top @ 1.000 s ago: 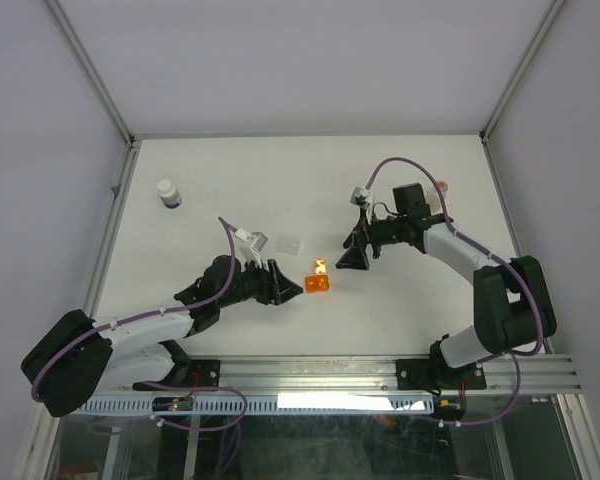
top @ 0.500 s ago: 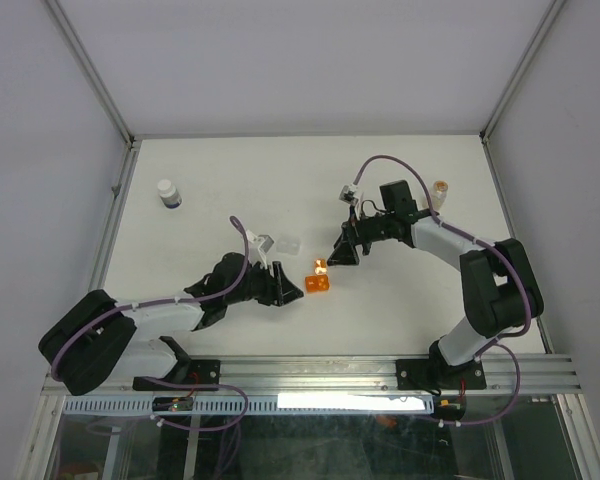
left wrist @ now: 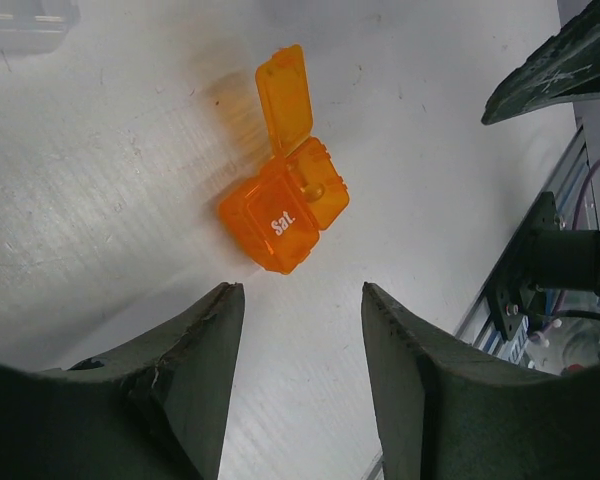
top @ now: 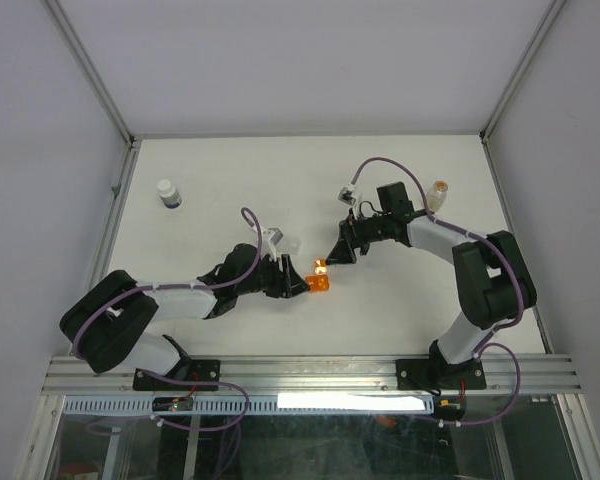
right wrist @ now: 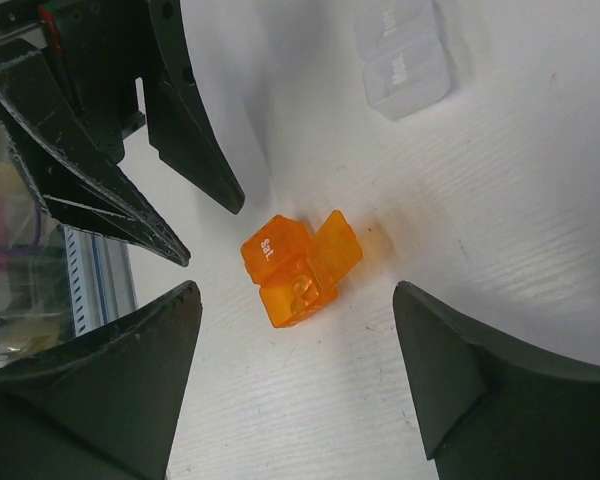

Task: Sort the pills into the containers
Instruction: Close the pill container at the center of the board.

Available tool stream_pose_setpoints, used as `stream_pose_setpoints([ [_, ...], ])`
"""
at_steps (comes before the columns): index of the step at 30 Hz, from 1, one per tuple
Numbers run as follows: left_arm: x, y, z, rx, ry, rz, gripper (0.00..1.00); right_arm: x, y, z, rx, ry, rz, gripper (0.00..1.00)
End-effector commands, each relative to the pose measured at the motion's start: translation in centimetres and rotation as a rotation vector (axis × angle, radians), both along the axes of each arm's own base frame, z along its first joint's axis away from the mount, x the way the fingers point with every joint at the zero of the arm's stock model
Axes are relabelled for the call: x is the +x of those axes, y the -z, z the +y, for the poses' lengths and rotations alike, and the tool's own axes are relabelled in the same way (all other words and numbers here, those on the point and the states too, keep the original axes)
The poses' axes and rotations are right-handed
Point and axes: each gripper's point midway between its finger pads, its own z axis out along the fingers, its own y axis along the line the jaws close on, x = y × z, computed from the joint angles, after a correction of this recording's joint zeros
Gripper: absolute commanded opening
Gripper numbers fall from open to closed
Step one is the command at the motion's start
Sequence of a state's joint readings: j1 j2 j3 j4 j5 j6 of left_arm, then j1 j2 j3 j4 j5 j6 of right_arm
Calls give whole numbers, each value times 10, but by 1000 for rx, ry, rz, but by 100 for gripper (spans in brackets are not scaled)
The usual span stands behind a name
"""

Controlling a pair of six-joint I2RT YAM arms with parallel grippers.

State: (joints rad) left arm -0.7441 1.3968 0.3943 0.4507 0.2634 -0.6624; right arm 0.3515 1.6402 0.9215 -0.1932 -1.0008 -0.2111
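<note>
Early in the sort: both arms at the open orange box, nothing held.

Your left fingers (left wrist: pixel 190 380) are apart and empty, low over the table (left wrist: pixel 100 150), with the orange box (left wrist: pixel 285 215) just ahead of them. Your right fingers (right wrist: pixel 460 370) gape wide above the same box, not touching it. The lid is up and one pill (left wrist: pixel 315 190) seems to sit in the open cell (tiny, hard to be sure). The clear box (right wrist: pixel 405 60) lies near; the white bottle (top: pixel 169 193) and vial (top: pixel 441 188) stand well apart. No loose pills show, and most of the job looks left to do.
</note>
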Motion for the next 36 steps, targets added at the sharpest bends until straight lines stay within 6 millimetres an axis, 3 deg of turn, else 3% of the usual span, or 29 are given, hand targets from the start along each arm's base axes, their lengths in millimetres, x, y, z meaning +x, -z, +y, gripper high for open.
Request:
stream_pose_setpoints([
  [1,21,-20,-13,-44,-6,-58,51,15,-6,10,11,15,-3,79],
  [12,28,5,-10,33,-38,-8,47,10,10,21,-12,-22,91,72],
  [24,35,14,-15,54,-41,4,46,8,21,27,-16,-28,185,67],
  [36,39,22,-14,80,-65,28,39,1,27,33,3,-54,240,57],
])
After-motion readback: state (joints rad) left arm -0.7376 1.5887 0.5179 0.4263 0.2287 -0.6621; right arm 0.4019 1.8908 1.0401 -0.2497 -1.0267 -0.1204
